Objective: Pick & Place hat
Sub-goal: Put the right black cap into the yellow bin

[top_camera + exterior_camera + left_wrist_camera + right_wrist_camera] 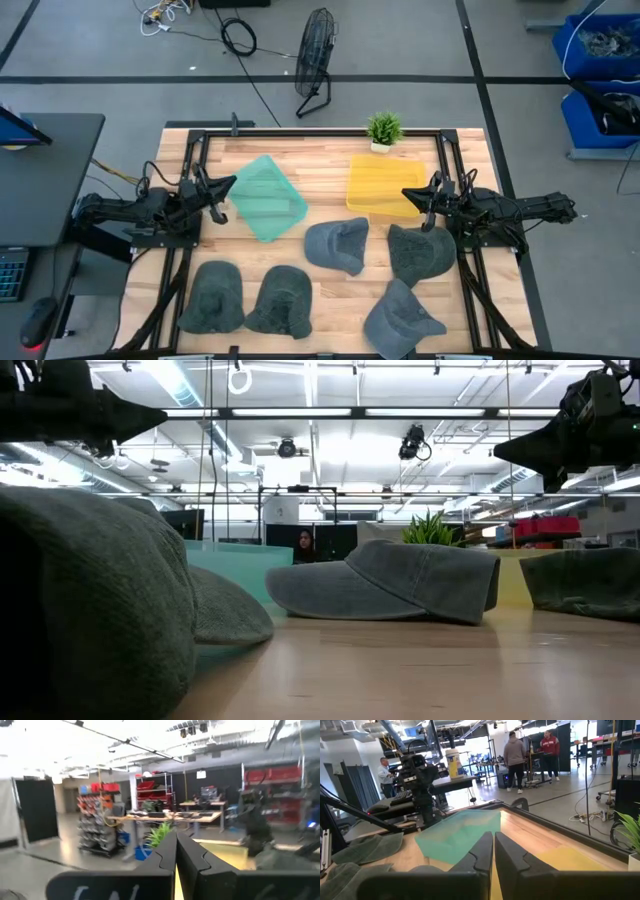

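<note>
- I see a wooden counter (320, 170) in a workshop; people stand beyond it.
- Left tool (228, 185) and right tool (410, 192) both hover with fingers pressed together.
- Five grey hats lie below them; the nearest hat (420, 252) sits just beside the right tool.
- The teal tray (266, 197) and yellow tray (380, 184) hold nothing.

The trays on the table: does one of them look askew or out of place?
Yes. The teal tray lies rotated, corner-on to the table's edges, while the yellow tray sits nearly square. The five hats look undisturbed.
</note>
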Robot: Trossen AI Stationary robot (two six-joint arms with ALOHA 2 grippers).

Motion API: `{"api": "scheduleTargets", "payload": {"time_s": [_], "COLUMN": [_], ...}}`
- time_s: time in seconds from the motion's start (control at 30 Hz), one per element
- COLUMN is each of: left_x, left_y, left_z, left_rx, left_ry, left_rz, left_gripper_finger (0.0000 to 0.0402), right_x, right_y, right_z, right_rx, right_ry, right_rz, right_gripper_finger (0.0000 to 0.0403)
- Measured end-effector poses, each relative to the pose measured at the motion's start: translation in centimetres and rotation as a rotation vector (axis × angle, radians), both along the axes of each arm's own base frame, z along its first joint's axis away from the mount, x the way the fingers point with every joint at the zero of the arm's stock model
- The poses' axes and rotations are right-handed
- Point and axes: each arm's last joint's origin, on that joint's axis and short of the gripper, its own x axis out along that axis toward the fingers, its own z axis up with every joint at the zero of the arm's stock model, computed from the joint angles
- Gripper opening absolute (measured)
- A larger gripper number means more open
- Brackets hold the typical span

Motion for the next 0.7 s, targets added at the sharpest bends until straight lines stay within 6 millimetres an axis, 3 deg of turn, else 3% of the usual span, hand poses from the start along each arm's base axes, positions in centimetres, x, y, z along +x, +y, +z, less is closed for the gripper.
{"api": "scheduleTargets", "payload": {"time_s": [0.23, 0.5, 0.7], "left_x": [0.07, 0.10, 0.15], "left_y": [-0.14, -0.19, -0.35], "left_z": [0.01, 0.00, 0.04], "left_rx": [0.029, -0.133, -0.108], "left_ry": [0.005, -0.080, -0.075], "left_rz": [-0.047, -0.123, -0.176], "left_gripper_finger": [0.0007, 0.0009, 0.0041], "right_x": [0.00, 0.00, 0.00], "right_y": [0.00, 0.00, 0.00], "right_z": [-0.01, 0.00, -0.01], "right_rx": [0.000, 0.000, 0.000], "right_ry": [0.000, 0.000, 0.000], "right_rz": [0.000, 0.000, 0.000], "right_gripper_finger": [0.0025, 0.0025, 0.0025]}}
